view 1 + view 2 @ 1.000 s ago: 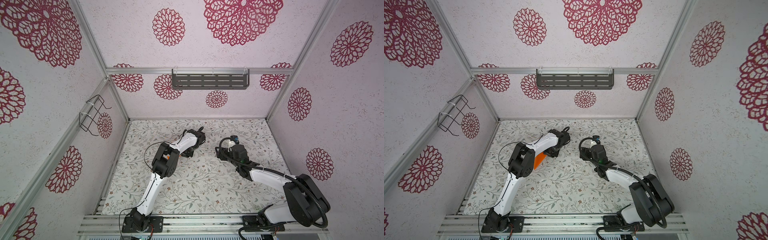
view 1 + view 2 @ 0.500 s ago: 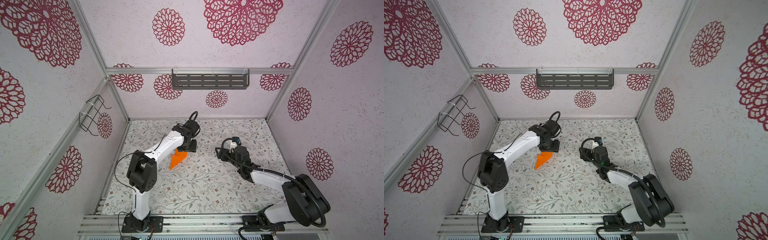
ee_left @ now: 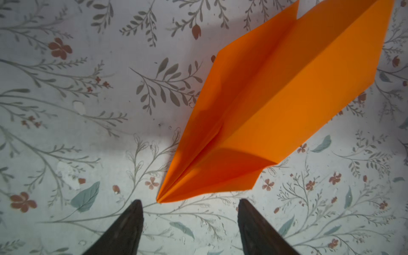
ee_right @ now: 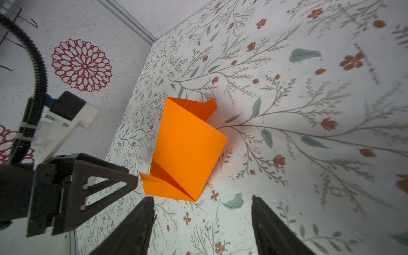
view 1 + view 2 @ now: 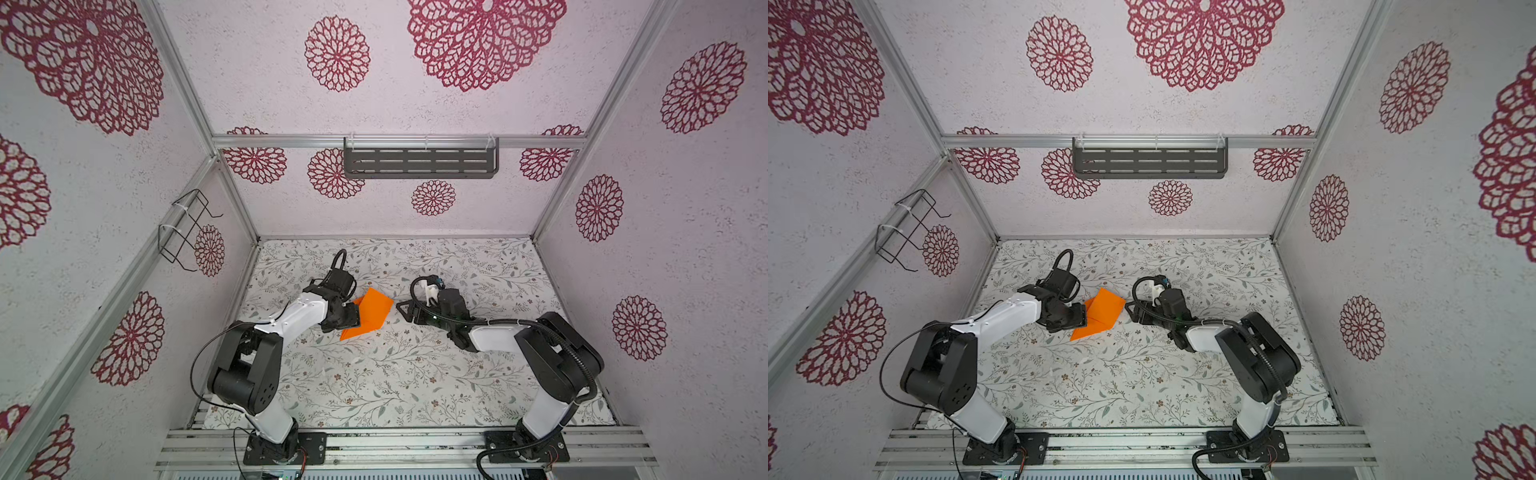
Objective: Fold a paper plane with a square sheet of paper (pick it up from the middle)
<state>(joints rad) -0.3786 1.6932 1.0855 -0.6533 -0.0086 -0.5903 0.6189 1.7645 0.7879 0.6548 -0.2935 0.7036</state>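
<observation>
The square sheet of paper lies folded as an orange paper plane (image 5: 370,313) (image 5: 1102,311) on the floral table, between my two grippers. In the left wrist view the paper plane (image 3: 265,110) shows a centre crease, and its sharp point sits just ahead of my open left gripper (image 3: 188,202), which touches nothing. My left gripper (image 5: 349,316) (image 5: 1080,318) is at the plane's left edge. My right gripper (image 4: 202,198) is open and empty, a little short of the paper plane (image 4: 187,150). In both top views my right gripper (image 5: 405,309) (image 5: 1131,309) stands just right of it.
A dark slotted shelf (image 5: 419,158) hangs on the back wall and a wire basket (image 5: 185,228) on the left wall. Aluminium rails (image 5: 395,444) with the arm bases run along the front. Patterned walls close in the table on three sides.
My left gripper opened and let go of the plane, which now lies on the table. The left arm's elbow swung down and back towards the front left. The right arm moved left and down, towards the plane.
</observation>
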